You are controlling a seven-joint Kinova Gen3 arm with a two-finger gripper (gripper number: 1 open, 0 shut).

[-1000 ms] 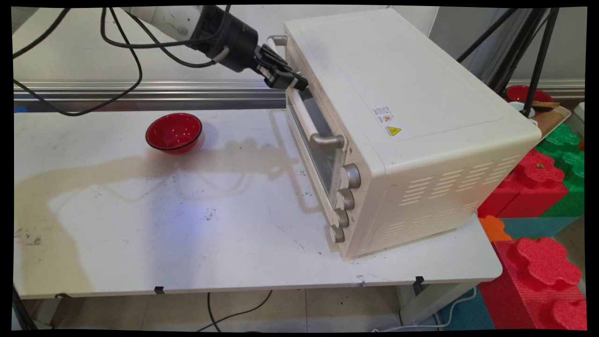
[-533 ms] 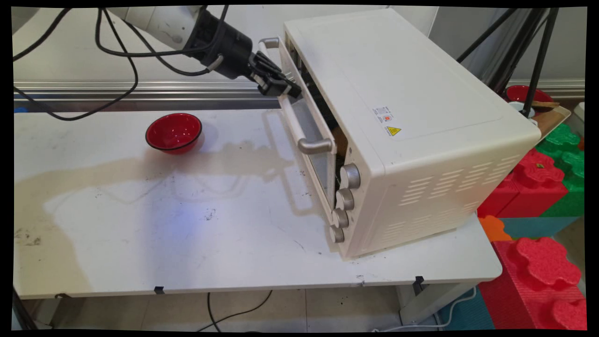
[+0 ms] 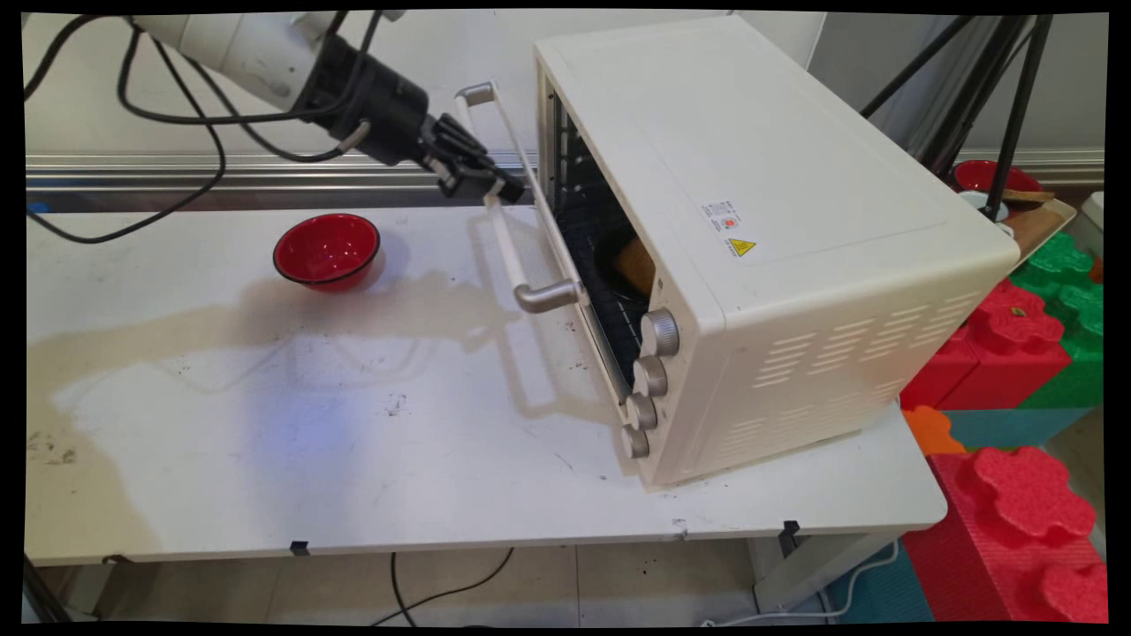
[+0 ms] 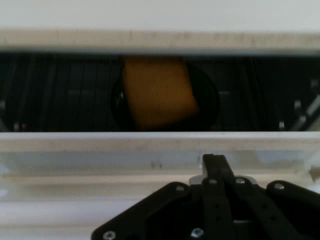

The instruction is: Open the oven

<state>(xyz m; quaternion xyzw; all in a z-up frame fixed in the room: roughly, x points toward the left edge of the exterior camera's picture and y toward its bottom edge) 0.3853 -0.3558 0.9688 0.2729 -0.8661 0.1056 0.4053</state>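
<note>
My gripper (image 3: 505,190) was clamped on the oven door handle (image 3: 510,238), door (image 3: 565,265) ajar, bread (image 4: 157,92) inside, red bowl (image 3: 327,251) at nine o'clock.

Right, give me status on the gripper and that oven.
Gripper on the oven door's handle, fingers hidden. Door partly open. Orange-brown item on a dark dish inside the oven. Red bowl apart on the table.

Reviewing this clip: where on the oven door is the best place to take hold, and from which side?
Likely the long handle bar along the door's free top edge, approached from the open table side in front of the toaster oven. The bar stands off the door on two posts, leaving room for fingers. The pincer is there now.
</note>
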